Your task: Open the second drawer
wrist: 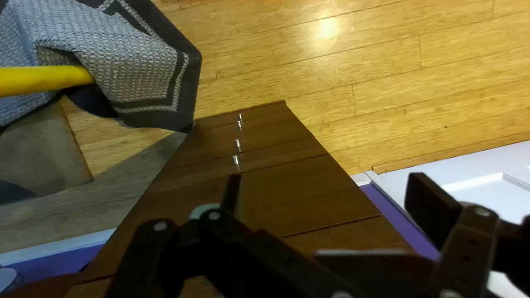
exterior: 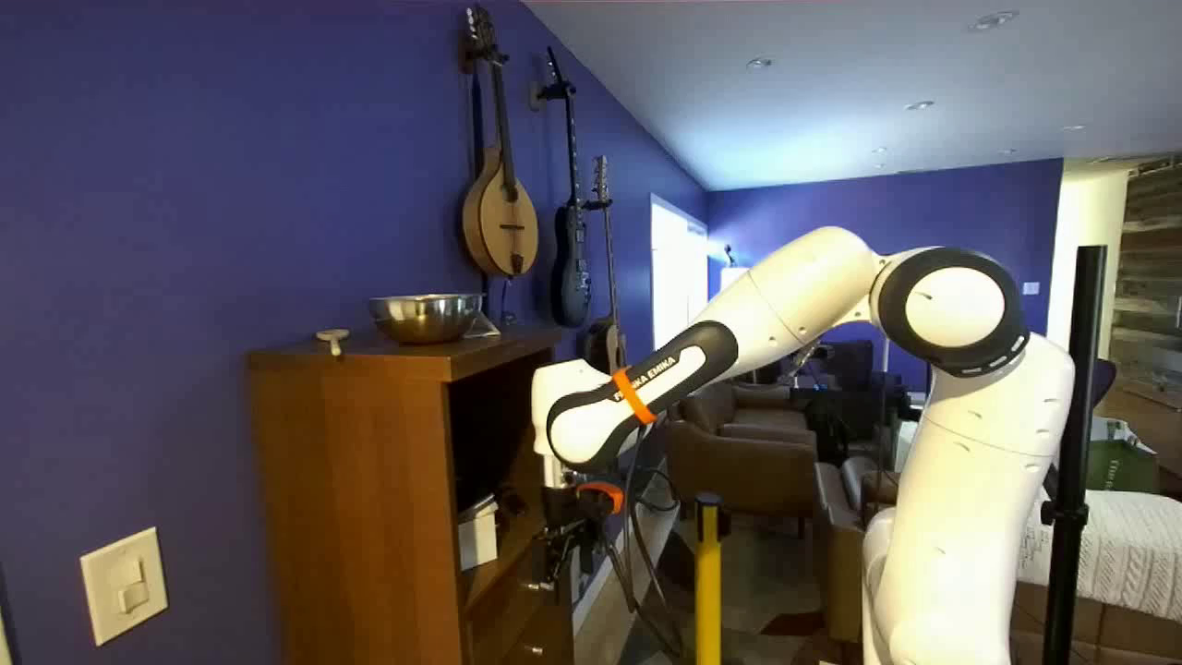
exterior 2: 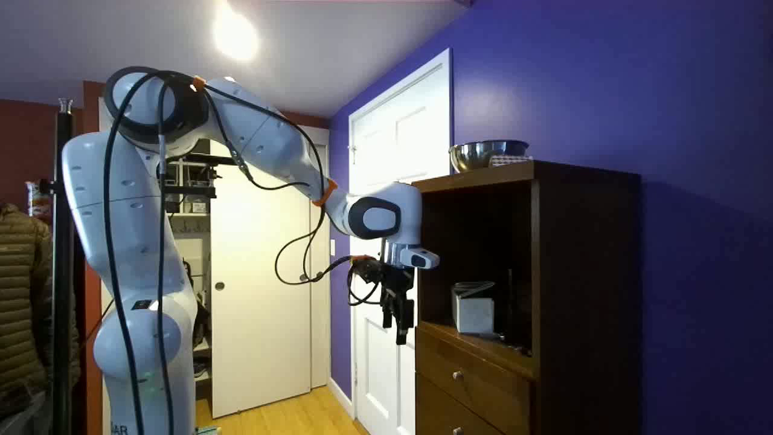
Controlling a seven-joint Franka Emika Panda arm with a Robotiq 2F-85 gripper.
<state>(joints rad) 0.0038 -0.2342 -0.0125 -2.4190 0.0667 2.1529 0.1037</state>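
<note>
Apparently the second drawer [exterior 2: 439, 414] is closed; the gripper [wrist: 325, 184] hangs higher, spread wide.

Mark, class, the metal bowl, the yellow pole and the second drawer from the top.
Metal bowl [exterior: 425, 323], in an exterior view: outer wall.
Yellow pole [exterior: 708, 591], in an exterior view: its shaft.
Second drawer [exterior 2: 444, 414], in an exterior view: front panel.

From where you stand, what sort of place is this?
Probably a home, perhaps its living room: stringed instruments hang on the purple wall, brown armchairs stand farther back, and a wooden drawer cabinet sits nearby.
</note>
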